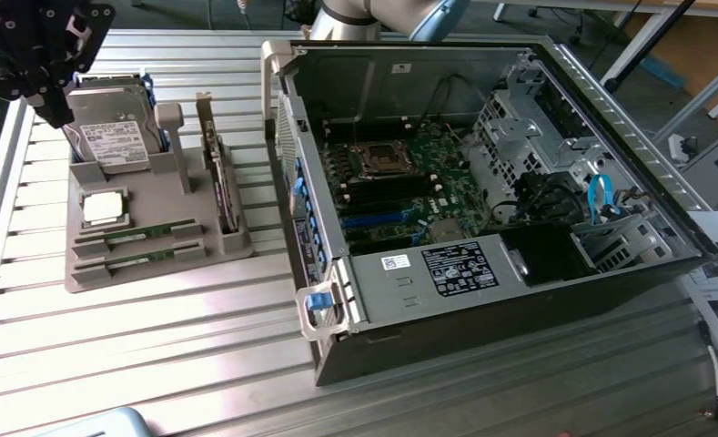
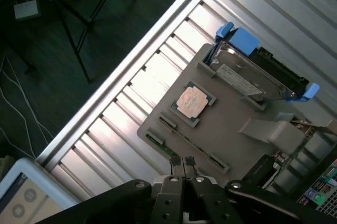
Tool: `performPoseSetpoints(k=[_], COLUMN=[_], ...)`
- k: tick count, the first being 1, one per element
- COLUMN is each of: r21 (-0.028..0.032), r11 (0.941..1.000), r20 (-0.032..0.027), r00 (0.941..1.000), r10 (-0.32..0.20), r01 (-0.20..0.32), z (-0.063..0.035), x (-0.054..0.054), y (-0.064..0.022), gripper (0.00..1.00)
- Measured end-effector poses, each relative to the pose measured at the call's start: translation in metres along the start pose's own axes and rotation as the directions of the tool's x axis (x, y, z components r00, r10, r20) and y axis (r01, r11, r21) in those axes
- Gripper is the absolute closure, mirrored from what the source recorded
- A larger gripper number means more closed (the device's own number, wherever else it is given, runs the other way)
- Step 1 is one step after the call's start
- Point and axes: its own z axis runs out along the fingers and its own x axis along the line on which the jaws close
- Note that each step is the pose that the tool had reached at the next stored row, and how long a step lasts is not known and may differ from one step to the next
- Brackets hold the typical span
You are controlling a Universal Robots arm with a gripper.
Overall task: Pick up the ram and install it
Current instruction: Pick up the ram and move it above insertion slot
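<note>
The gripper [image 2: 182, 162] hangs high above the grey tray [image 1: 165, 278], fingers pressed together (empty), near the ram [image 1: 136, 238].

Worktop [image 1: 152, 355]: silver metal, ribbed in parallel bands. Tray [image 1: 219, 259]: plain grey. Ram stick [image 1: 137, 238] and second ram stick [image 1: 130, 262]: green. Hard drive [image 1: 114, 127]: silver with a white label, in a blue bracket [image 2: 239, 37]. Processor chip [image 2: 190, 101]: coppery sheen. End effector [image 2: 182, 165]: black. Computer case [image 1: 480, 337]: black, with a green motherboard [image 1: 426, 182] and a blue latch [image 1: 318, 300]
</note>
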Motion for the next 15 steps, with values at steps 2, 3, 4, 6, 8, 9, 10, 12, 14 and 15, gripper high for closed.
performPoseSetpoints(k=[2, 3, 4, 6, 8, 9, 10, 12, 14, 15], r21=[0.0000, 0.0000, -0.0001, -0.0005, -0.0017, -0.0022, -0.0028, -0.0042, -0.0057, -0.0068], r11=[0.9998, 0.9996, 0.9992, 0.9980, 0.9963, 0.9953, 0.9943, 0.9916, 0.9891, 0.9867], r20=[-0.0017, -0.0027, -0.0037, -0.0055, -0.0073, -0.0079, -0.0085, -0.0095, -0.0103, -0.0109], r00=[0.9998, 0.9996, 0.9992, 0.9980, 0.9962, 0.9953, 0.9942, 0.9916, 0.9890, 0.9866], r10=[-0.018, -0.029, -0.039, -0.063, -0.086, -0.097, -0.107, -0.129, -0.147, -0.163], r01=[0.018, 0.029, 0.039, 0.063, 0.086, 0.097, 0.107, 0.129, 0.147, 0.163], z=[0.0000, 0.0000, 0.0000, 0.0000, 0.0000, 0.0000, 0.0000, 0.0000, 0.0000, 0.0000], x=[0.0000, 0.0000, 0.0000, 0.0000, 0.0000, 0.0000, 0.0000, 0.0000, 0.0000, 0.0000], y=[0.0000, 0.0000, 0.0000, 0.0000, 0.0001, 0.0001, 0.0001, 0.0000, 0.0000, 0.0000], gripper=[0.89, 0.89, 0.89, 0.89, 0.89, 0.89, 0.89, 0.89, 0.89, 0.89])
